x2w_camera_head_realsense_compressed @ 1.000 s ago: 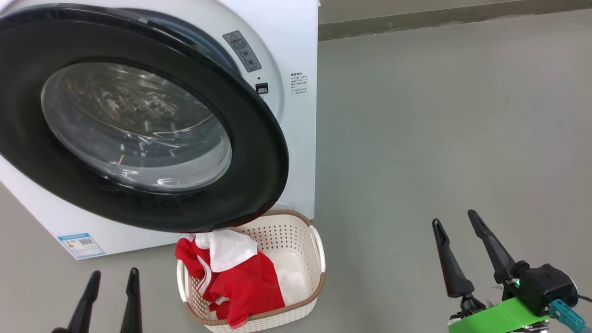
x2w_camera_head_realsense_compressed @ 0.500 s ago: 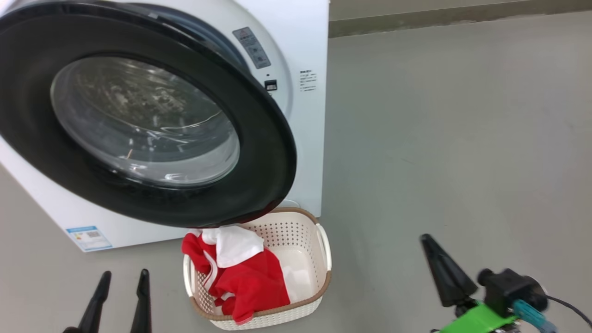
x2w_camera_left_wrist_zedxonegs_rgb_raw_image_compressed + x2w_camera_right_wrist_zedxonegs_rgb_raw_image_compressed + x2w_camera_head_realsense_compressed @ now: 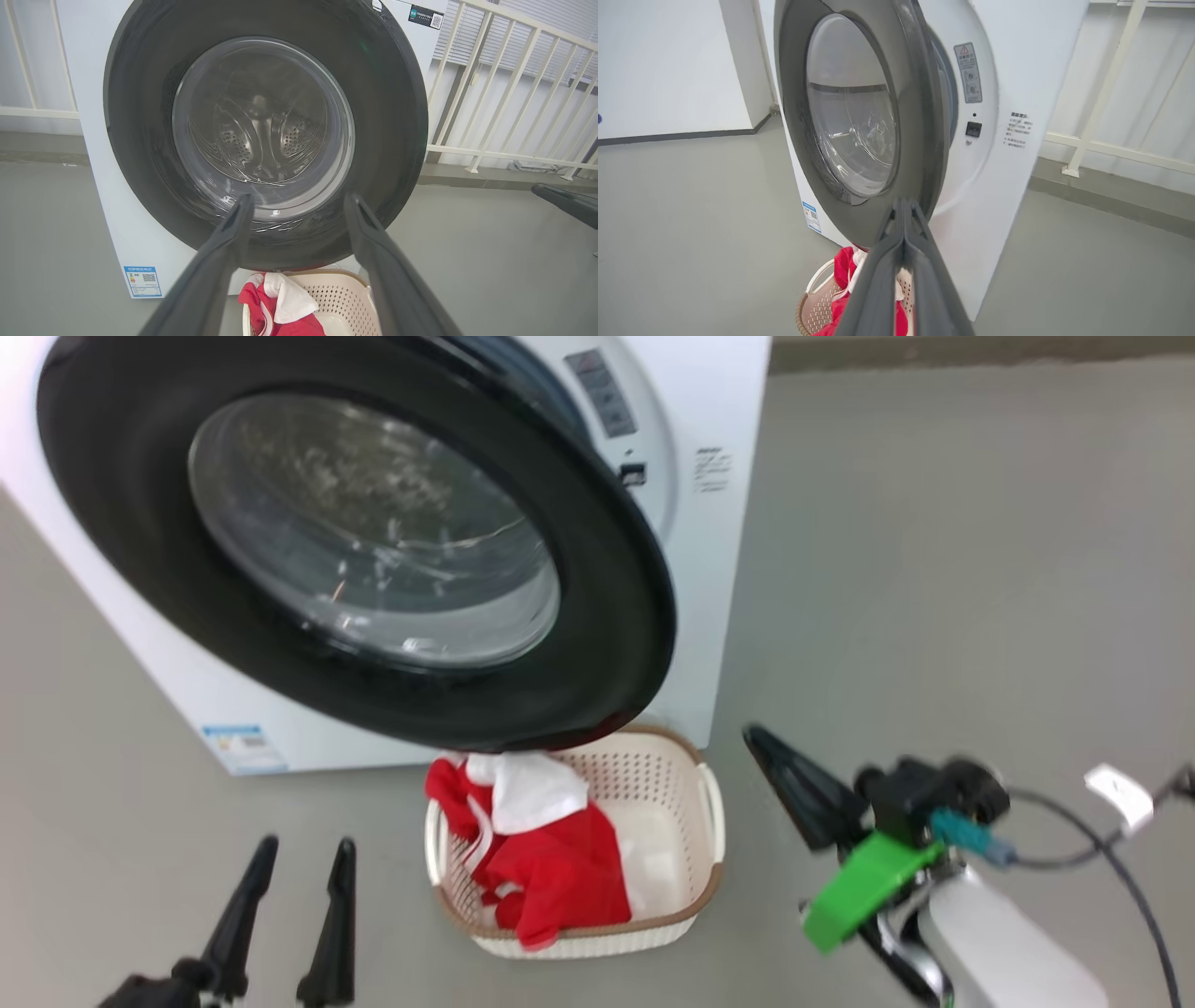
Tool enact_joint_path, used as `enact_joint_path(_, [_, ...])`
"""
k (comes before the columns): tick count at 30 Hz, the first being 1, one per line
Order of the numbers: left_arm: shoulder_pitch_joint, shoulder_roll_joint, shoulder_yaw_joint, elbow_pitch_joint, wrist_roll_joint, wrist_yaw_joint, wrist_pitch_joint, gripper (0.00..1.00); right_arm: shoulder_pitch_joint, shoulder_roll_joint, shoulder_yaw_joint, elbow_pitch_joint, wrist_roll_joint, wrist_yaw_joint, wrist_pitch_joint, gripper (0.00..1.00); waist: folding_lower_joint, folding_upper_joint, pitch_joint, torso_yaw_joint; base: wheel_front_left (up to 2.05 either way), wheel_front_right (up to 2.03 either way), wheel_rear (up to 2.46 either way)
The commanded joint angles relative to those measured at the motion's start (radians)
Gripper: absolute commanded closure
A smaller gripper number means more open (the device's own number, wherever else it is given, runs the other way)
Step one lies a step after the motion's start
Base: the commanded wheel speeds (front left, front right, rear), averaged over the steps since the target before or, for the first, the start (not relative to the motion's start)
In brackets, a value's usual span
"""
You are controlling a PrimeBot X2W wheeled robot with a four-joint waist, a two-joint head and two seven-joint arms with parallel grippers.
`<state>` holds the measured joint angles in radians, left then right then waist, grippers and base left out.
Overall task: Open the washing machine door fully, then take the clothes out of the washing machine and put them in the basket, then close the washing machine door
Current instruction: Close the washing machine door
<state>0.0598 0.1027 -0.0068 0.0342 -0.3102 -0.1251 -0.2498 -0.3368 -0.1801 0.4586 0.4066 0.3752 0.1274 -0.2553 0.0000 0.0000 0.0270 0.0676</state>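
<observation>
Head view: the washing machine door (image 3: 607, 616) stands ajar from the white washing machine (image 3: 724, 392), its black rim overhanging the basket (image 3: 695, 896) on the floor (image 3: 934, 569), where the red and white clothes (image 3: 560, 877) lie heaped. The left gripper (image 3: 307, 845) holds its fingers apart, empty; the right gripper (image 3: 758, 739), right of the basket, is pinched together on nothing. Left wrist view: spread fingers frame the door's glass. Right wrist view: joined fingers point at the door's lower rim; contact unclear

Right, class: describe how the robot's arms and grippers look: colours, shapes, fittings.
The left gripper and right gripper each have two long, dark, tapering fingers. The right arm has a pale forearm, a green bracket, a teal connector and a black cable with a white tag.
</observation>
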Motion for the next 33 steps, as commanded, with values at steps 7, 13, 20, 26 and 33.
enact_joint_path(7, [-0.088,0.009,0.013,-0.048,-0.014,-0.006,-0.012,0.00,-0.203,-0.051,0.108,0.032,0.040,0.003,-0.006,1.00,0.0000,0.0000,0.104,0.114,0.00,0.00,0.00])
enact_joint_path(13, [-0.128,0.005,-0.012,-0.055,-0.023,-0.006,-0.012,0.00,-0.341,-0.081,0.169,0.074,0.084,0.003,-0.006,1.00,0.0000,0.0000,0.171,0.162,0.00,0.00,0.00])
enact_joint_path(20, [-0.187,0.002,-0.020,-0.061,-0.037,-0.006,-0.012,0.00,-0.516,-0.104,0.225,0.141,0.117,0.003,-0.006,1.00,0.0000,0.0000,0.274,0.189,0.00,0.00,0.00])
enact_joint_path(26, [-0.233,-0.003,-0.054,-0.066,-0.055,-0.006,-0.012,0.00,-0.618,-0.107,0.207,0.174,0.167,0.003,-0.006,1.00,0.0000,0.0000,0.323,0.199,0.00,0.00,0.00])
enact_joint_path(33, [-0.264,0.005,-0.083,-0.071,-0.043,-0.006,-0.012,0.00,-0.717,-0.129,0.219,0.224,0.183,0.003,-0.006,1.00,0.0000,0.0000,0.363,0.209,0.00,0.00,0.00])
